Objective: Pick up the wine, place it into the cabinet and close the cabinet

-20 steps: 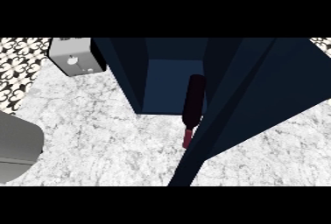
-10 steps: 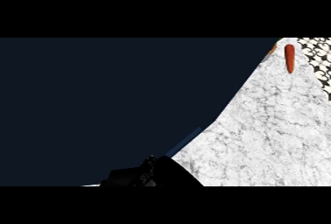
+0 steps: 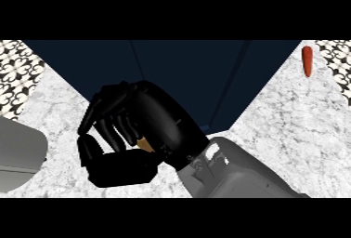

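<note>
Since half a second ago, the cabinet's door has swung: the dark blue cabinet (image 3: 198,79), which filled nearly the whole left of the picture, now sits across the top middle, and marbled surface (image 3: 288,130) shows on both sides of it. You now see a black hand (image 3: 133,135) large in the centre, where before only a dark scrap showed at the lower edge. Its grey forearm (image 3: 233,179) comes in from the lower right, so you can read it as the right hand. Your fingers (image 3: 109,123) are curled over towards the thumb (image 3: 120,169), leaving only a narrow gap. In that gap a small tan patch (image 3: 144,145) shows, but you cannot tell what it is, nor whether the hand holds anything. The hand lies in front of the cabinet's lower edge; whether it touches the cabinet you cannot tell.

You cannot see the wine in this view; a second ago it stood at the cabinet's opening. A small red-orange object (image 3: 308,60) lies on the surface at the upper right, well apart from the hand. A grey object (image 3: 17,155) sits at the left edge. Patterned black-and-white floor (image 3: 17,69) shows at the upper left.
</note>
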`<state>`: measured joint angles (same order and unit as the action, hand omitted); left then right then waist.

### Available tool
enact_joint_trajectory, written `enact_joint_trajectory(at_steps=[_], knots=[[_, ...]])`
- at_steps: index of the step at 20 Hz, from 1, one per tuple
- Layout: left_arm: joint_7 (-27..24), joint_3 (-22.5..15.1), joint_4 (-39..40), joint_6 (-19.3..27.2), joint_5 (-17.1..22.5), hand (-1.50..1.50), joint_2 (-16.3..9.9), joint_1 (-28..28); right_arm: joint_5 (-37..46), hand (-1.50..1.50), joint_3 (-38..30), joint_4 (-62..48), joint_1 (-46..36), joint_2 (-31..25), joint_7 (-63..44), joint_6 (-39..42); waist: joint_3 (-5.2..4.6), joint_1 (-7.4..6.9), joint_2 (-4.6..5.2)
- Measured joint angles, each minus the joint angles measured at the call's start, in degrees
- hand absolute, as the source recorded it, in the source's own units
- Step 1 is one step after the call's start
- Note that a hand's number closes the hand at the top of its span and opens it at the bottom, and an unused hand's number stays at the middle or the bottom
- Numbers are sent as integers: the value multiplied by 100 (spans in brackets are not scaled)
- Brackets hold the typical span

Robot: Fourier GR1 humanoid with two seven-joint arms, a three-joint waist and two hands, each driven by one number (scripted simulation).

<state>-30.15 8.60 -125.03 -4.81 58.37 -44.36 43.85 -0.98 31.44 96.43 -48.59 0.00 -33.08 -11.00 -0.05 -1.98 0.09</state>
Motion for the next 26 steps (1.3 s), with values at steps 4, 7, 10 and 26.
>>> enact_joint_trajectory(at_steps=[4,7,10,26], knots=[[356,118,-195,73,72,-150,19,-67,-3,150,-490,-737,-340,-63,392,251,4,47,5],[529,-50,-231,131,-96,-150,148,-208,48,150,-758,-1196,-400,-111,761,400,4,86,5],[815,-164,-278,276,-145,-150,198,-454,11,150,-1005,-1614,-537,-129,1076,632,-7,105,-8],[1229,-1247,71,1077,-1007,-150,778,-1759,-128,150,-1341,-2708,-881,-224,2500,1519,-92,52,-131]])
